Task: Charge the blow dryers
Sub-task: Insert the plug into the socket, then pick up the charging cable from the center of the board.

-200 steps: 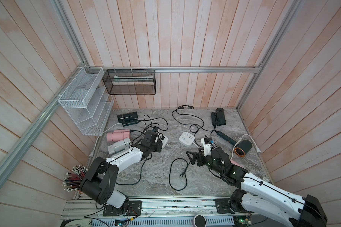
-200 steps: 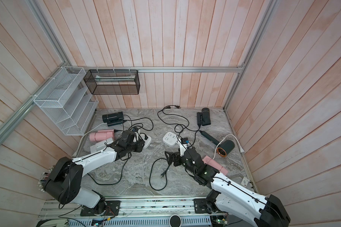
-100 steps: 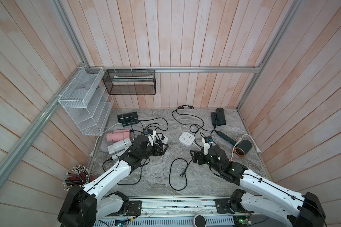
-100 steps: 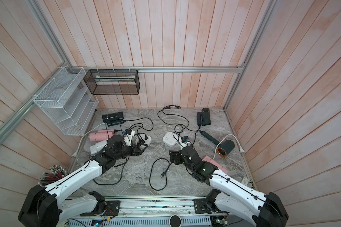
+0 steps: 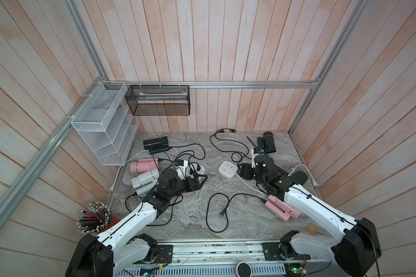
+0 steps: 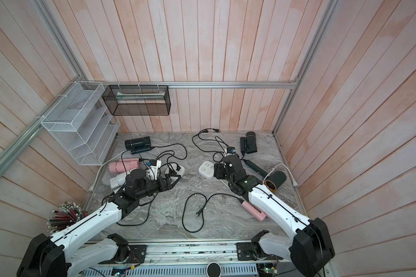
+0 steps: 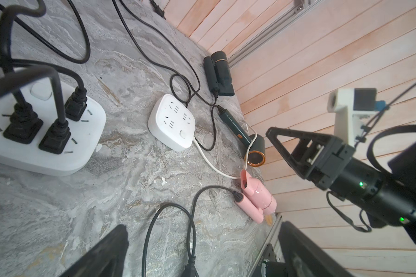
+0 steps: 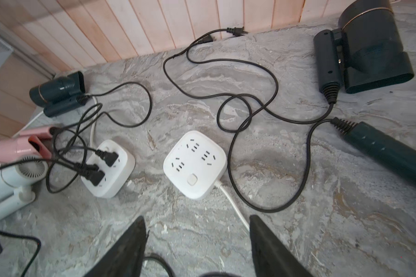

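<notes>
The left pincer (image 5: 203,181) has let go and backed away from the left power strip (image 7: 87,148). Its jaws are now spread wide and empty. Three plugs (image 7: 55,136) sit in that strip, so the blow dryers (image 5: 144,178) at the far left look connected. The right pincer (image 8: 197,217) has swung across to the empty power strip (image 8: 197,167), jaws partly narrowed and holding nothing. The dryers on the right remain unplugged. The pink blow dryer (image 5: 281,209) has its loose plug (image 5: 222,214) lying mid-bench.
</notes>
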